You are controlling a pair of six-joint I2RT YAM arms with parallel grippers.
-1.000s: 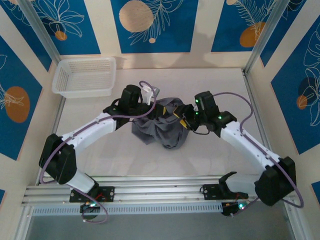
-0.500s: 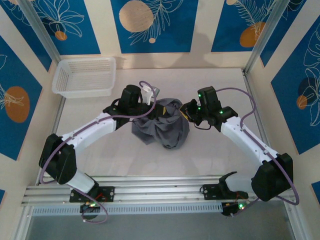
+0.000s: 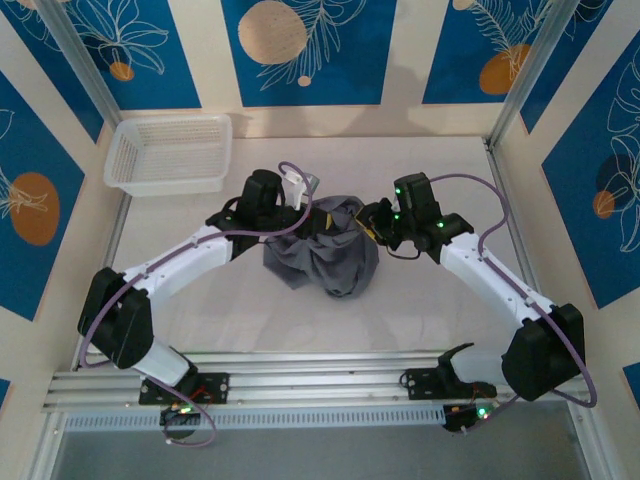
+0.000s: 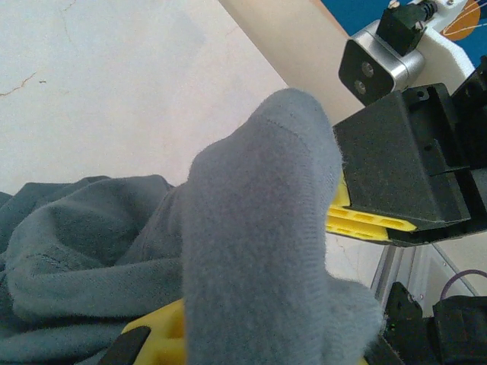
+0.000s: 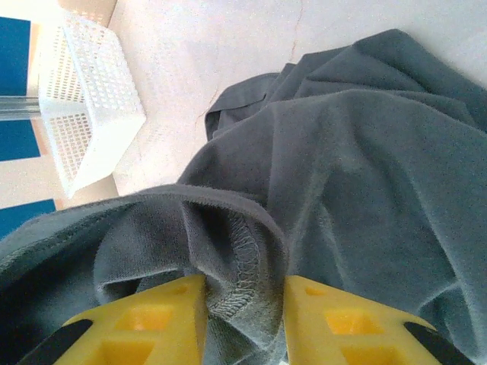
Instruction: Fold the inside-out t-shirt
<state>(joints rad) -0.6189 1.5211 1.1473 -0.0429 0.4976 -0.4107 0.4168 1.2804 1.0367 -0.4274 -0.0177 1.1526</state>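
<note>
While the left arm grips it, the inside-out t-shirt (image 3: pixel 325 255) sits bunched in the middle of the desk (image 3: pixel 430 320)
Left fingers (image 4: pixel 156 331) pinch a grey fold, right fingers (image 5: pixel 327 319) are closing on a stitched hem; then drawing them apart evenly, without slackening either hold, should spread the cloth flat

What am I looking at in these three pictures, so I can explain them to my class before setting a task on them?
This is a two-armed robot bolted at the near edge of a table. One picture looks down from above and behind it. The other two come from a small camera on each wrist, so yellow fingers show at the bottom. A crumpled dark grey t-shirt lies mid-table, and a white mesh basket sits at the far left corner. The left claw is shut on a bunched fold of the t-shirt, and the right claw is closing on a hemmed edge of it.
</note>
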